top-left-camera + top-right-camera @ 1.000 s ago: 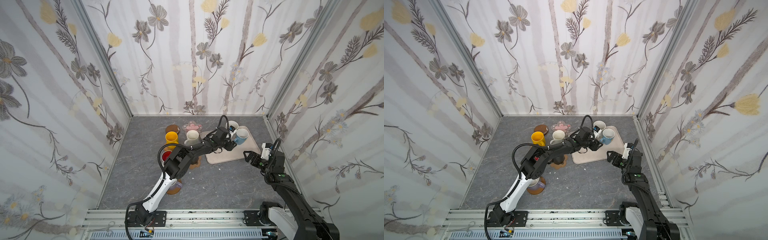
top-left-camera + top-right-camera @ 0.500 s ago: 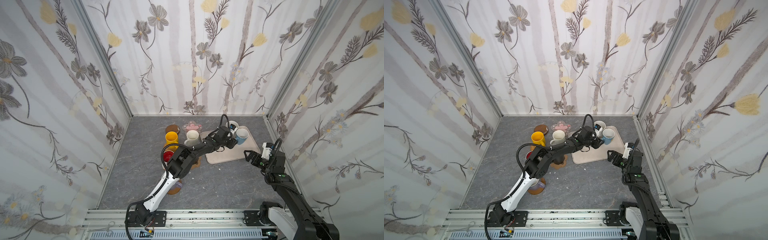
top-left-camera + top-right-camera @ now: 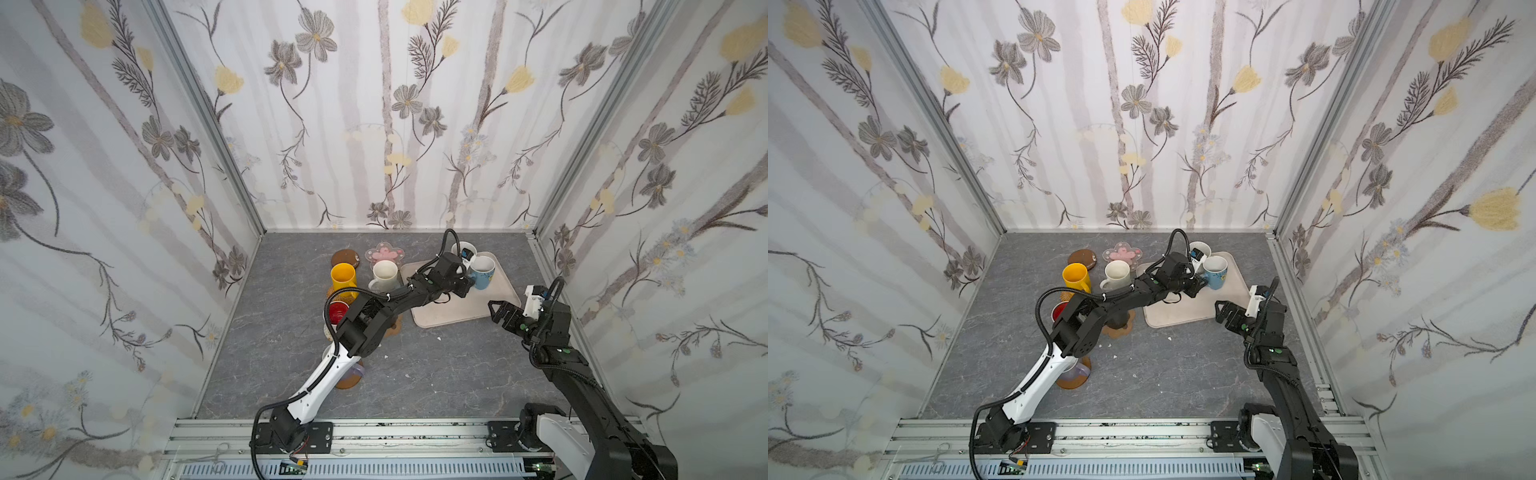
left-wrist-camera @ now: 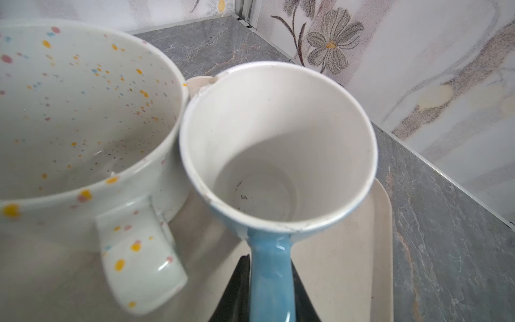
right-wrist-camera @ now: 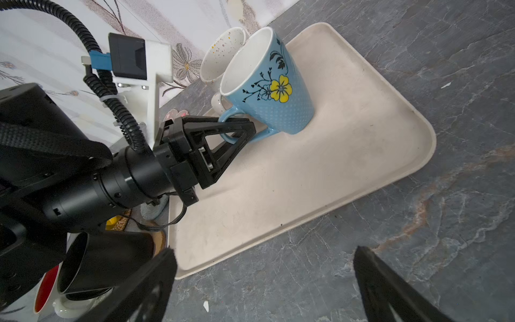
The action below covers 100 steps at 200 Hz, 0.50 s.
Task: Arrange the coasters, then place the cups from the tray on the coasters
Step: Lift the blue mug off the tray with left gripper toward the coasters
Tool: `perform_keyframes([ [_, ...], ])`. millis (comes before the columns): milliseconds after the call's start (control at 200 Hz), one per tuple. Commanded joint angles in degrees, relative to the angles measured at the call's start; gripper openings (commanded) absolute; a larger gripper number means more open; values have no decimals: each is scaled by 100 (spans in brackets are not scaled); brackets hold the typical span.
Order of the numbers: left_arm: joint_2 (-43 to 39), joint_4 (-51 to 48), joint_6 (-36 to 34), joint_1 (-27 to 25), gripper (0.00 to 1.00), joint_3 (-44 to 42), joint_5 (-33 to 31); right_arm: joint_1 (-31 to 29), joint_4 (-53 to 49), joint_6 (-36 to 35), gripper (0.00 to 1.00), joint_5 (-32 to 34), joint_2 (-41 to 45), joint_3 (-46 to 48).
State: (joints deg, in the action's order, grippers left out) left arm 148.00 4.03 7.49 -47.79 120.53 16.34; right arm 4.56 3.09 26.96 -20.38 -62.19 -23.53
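left hand (image 5: 237, 131) is reaching way across onto the tray (image 3: 449, 313) and has its fingers pinched on the handle of the light blue cup (image 5: 278, 106); the left wrist view shows that blue handle squeezed between the two black fingers (image 4: 237, 290); the cup looks like it's sitting base down on the far part of the tray, though I can't tell for sure if it's a hair off the surface; right behind it is the speckled cream cup (image 4: 83, 111), rims touching, at the tray's far edge

right hand (image 3: 498, 309) is spread wide, holding nothing, hanging just beside the tray's near right corner over the grey bench (image 3: 415, 374)

left of the tray in both top views: the yellow cup (image 3: 344, 276) and a plain cream cup (image 3: 385, 274) stand side by side; behind them the brown disc coaster (image 3: 345, 257) and the pink flower coaster (image 3: 384, 254) lie flat near the back wall; closer in, the red-inside cup (image 3: 338, 309) is partly under the left arm, and the black cup (image 5: 106, 259) sits on the tan paw coaster (image 3: 1125, 330); nearest the rail there's a lavender cup (image 3: 1082, 365) on a second brown disc (image 3: 1073, 382), mostly hidden by the arm
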Motion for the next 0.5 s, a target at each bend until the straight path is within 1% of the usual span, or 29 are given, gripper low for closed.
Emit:
perform_keyframes([
  [0, -48, 69, -102, -18, 16, 33, 53, 10, 264, 20, 100, -58, -3, 9],
  [230, -317, 63, -494, -149, 7, -259, -37, 19, 252, 20, 100, -56, 50, 22],
  [295, -412, 63, -597, -185, 0, -355, -124, 28, 262, 24, 100, -55, 54, 19],
  [495, -786, 54, -859, -256, 0, -741, -590, 96, 265, 70, 100, -248, 116, 50],
])
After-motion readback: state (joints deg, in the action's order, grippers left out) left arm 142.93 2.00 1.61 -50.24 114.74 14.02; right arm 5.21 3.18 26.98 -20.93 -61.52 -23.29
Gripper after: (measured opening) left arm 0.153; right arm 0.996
